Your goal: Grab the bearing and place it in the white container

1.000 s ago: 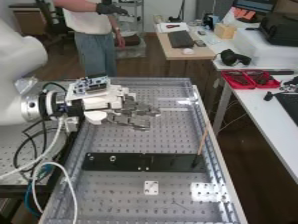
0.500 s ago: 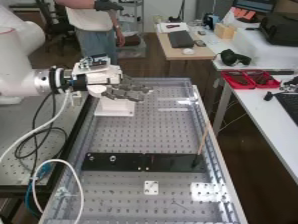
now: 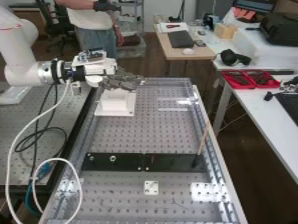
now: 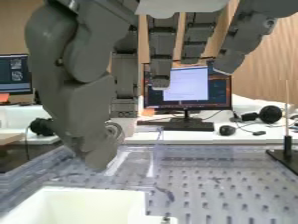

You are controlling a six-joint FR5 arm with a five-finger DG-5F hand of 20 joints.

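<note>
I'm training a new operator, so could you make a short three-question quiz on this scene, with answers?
1. In the high view, is the hand nearer the white container or the black plate?
2. What rises from one end of the plate? a) a red tray; b) a thin stick; c) a computer mouse.
3. True or false: the white container stands on the black plate.

Key: 1: the white container; 2: b; 3: false.

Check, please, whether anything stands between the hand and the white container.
Nothing visible stands in the way: in the high view, the hand appears just above the far side of the white container.
</note>
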